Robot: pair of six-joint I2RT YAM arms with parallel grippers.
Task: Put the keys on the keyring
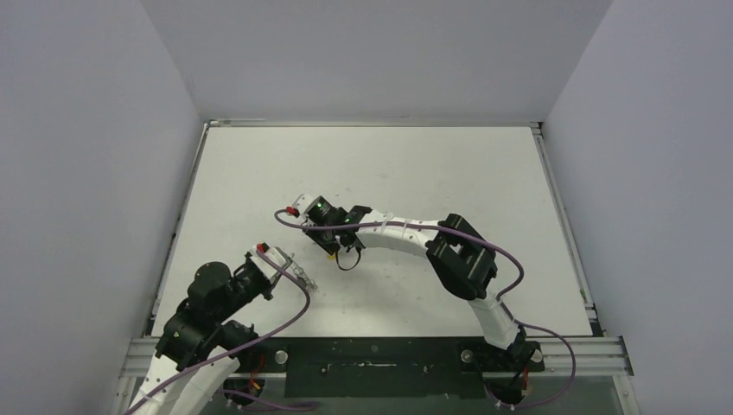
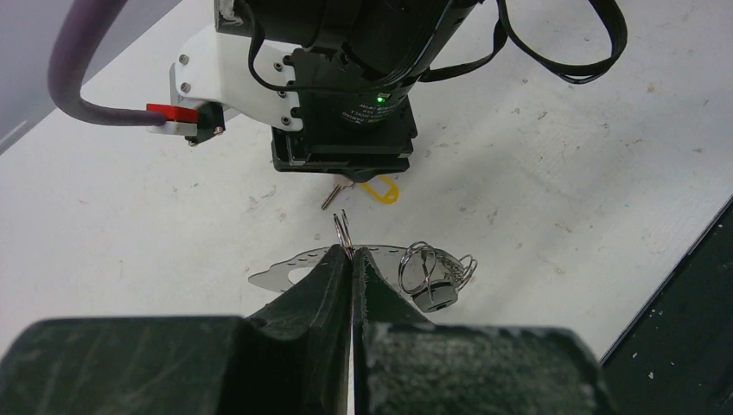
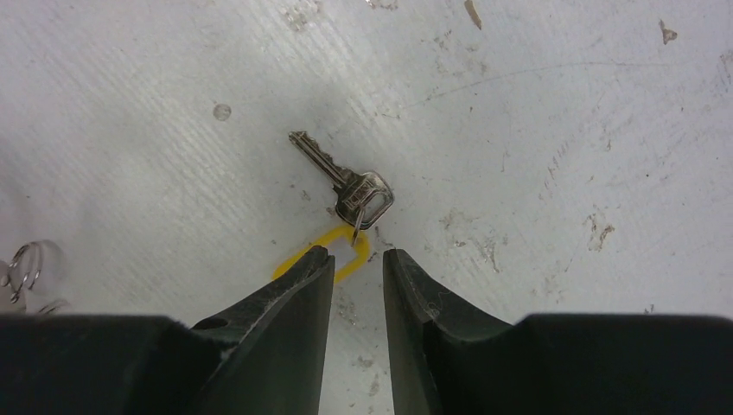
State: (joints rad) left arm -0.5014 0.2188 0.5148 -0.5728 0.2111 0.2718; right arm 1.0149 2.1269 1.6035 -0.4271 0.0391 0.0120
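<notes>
1. The key (image 3: 341, 177) lies flat on the white bench (image 3: 536, 130), left of the bench's middle. Its silvery blade points away from the right hand (image 3: 356, 264).
2. A yellow plastic tag is joined to the key's head by a small metal ring and trails back towards that hand.
3. The right hand hangs low over the tag with its jaws a narrow gap apart, gripping nothing. Its left fingertip (image 3: 315, 259) lies over the tag, and the tag's far end shows in the gap.
4. The keyring (image 2: 285, 270) is just beside the key, on the side nearer the arm bases. It shows as a thin silvery curve.
5. The left hand (image 2: 352, 255) has its jaws pressed together, pinching the keyring at one upright ring.
6. A cluster of small rings (image 2: 423, 264) hangs at the keyring's right end, with a small black piece (image 2: 432, 298) among them. I cannot tell what that piece is.
7. The two hands face each other, near but apart.
</notes>
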